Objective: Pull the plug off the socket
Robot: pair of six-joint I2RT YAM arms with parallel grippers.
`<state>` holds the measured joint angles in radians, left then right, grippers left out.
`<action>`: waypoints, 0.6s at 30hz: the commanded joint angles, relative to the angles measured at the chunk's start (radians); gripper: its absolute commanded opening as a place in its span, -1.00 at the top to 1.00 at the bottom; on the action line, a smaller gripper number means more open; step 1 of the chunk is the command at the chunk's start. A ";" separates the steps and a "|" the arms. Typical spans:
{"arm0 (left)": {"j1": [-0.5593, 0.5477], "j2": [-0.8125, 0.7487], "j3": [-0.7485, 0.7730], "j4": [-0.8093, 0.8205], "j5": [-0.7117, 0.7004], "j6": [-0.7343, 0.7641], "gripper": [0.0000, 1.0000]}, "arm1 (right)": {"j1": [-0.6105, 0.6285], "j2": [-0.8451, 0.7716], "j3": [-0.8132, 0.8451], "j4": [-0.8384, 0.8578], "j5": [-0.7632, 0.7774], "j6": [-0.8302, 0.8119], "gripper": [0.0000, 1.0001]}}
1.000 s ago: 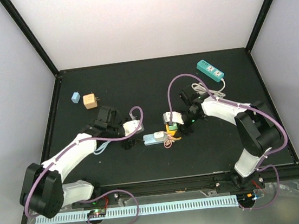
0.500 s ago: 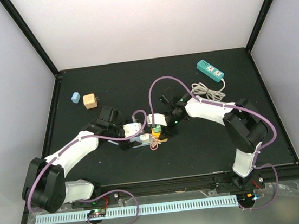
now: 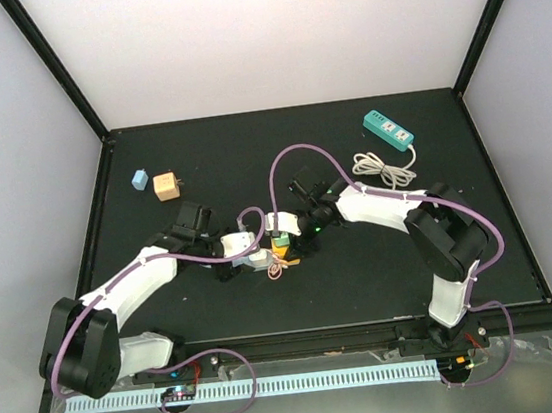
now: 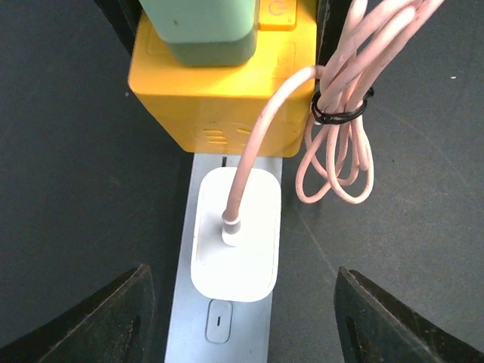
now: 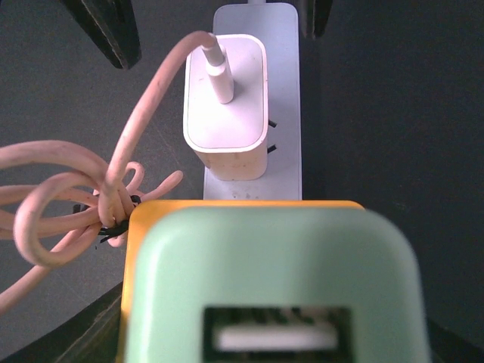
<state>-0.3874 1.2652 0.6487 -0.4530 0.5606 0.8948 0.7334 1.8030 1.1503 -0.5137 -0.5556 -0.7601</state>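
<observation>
Near mid-tabletop, the left gripper point(image 4: 242, 318) hangs with jaws apart astride the white plug point(image 4: 234, 234), which is seated in the pale socket strip point(image 4: 185, 302), likely to pinch it. Just beyond, the right gripper point(image 3: 286, 233) clamps the yellow cube point(image 4: 219, 98), seemingly as a brace.

Blue block point(image 3: 139, 180) beside tan cube point(image 3: 166, 186); teal power strip point(image 3: 389, 130) well apart.

Glossy white plastic plug point(image 4: 249, 265), matt yellow block point(image 4: 204, 106), prob. rubbery pink cable point(image 4: 344, 72)
</observation>
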 commanded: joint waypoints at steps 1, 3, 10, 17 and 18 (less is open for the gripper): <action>0.006 0.063 0.009 0.041 0.055 0.023 -0.31 | 0.024 0.037 -0.054 0.087 0.013 0.009 0.44; 0.003 0.077 0.009 0.057 0.061 0.016 -0.25 | 0.024 0.040 -0.062 0.095 0.013 0.008 0.49; 0.002 0.075 0.014 0.105 0.105 -0.081 0.30 | 0.024 0.046 -0.058 0.093 0.015 0.012 0.71; 0.005 0.042 0.005 0.099 0.143 -0.064 0.52 | 0.024 0.059 -0.044 0.080 0.017 0.013 0.93; 0.005 0.027 -0.005 0.105 0.143 -0.052 0.53 | 0.023 0.063 -0.040 0.078 0.018 0.014 0.95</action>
<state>-0.3870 1.3430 0.6479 -0.3885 0.6144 0.8322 0.7334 1.7920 1.1255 -0.4789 -0.5594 -0.7563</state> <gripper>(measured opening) 0.306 0.644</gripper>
